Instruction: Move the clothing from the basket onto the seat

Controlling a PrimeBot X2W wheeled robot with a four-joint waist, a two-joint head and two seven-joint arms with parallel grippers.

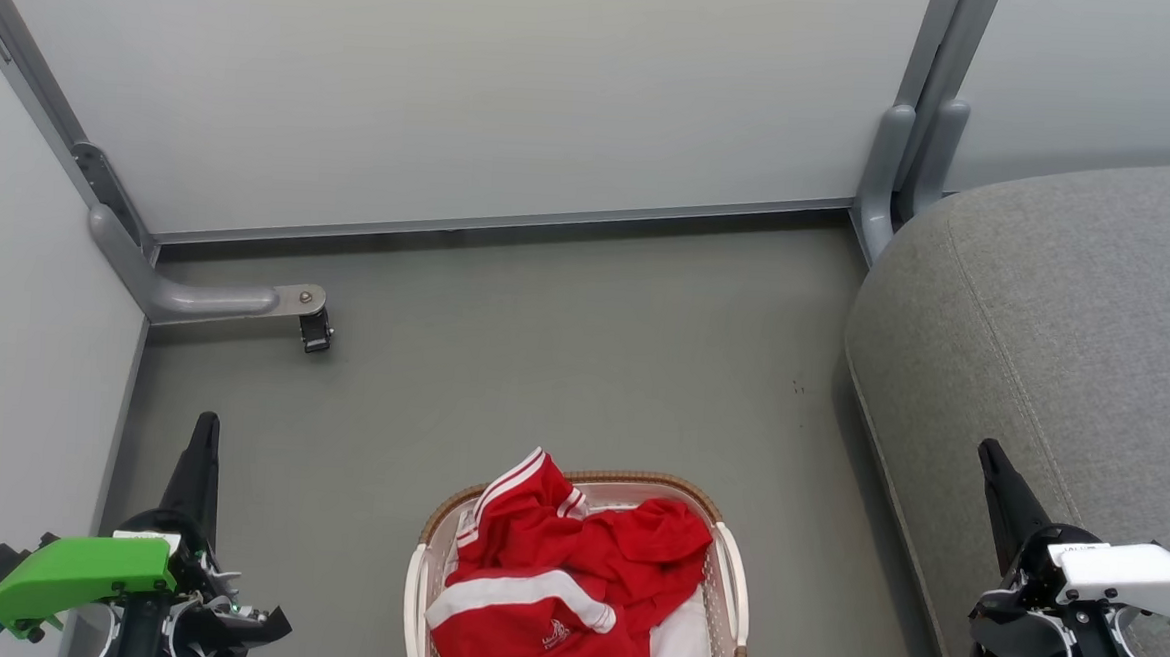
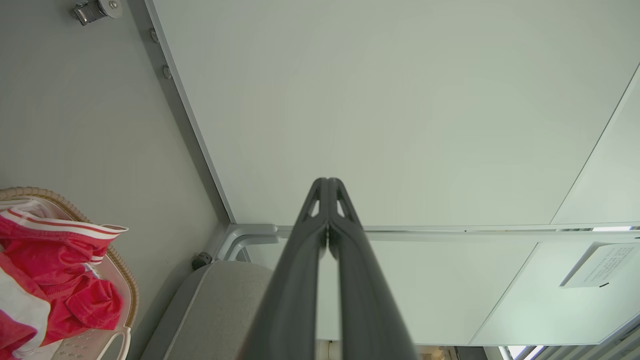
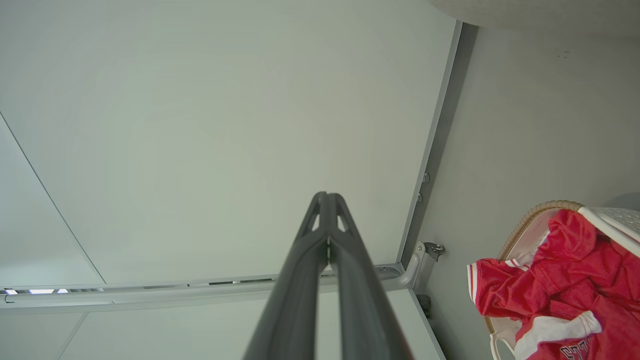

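Red clothing with white stripes is heaped in the white basket with a brown woven rim, at the bottom middle of the head view. The grey seat fills the right side, apart from the basket. My left gripper stands at the lower left over the floor, fingers pressed together and holding nothing. My right gripper stands at the lower right over the seat's edge, also shut and empty. In the left wrist view the shut gripper points at a wall panel, with the clothing at the lower left. The right wrist view has its shut gripper and the clothing at the lower right.
Pale partition panels with grey metal frames close off the back and left. A metal foot with a small black caster juts onto the grey floor at the left. Open floor lies between basket, panels and seat.
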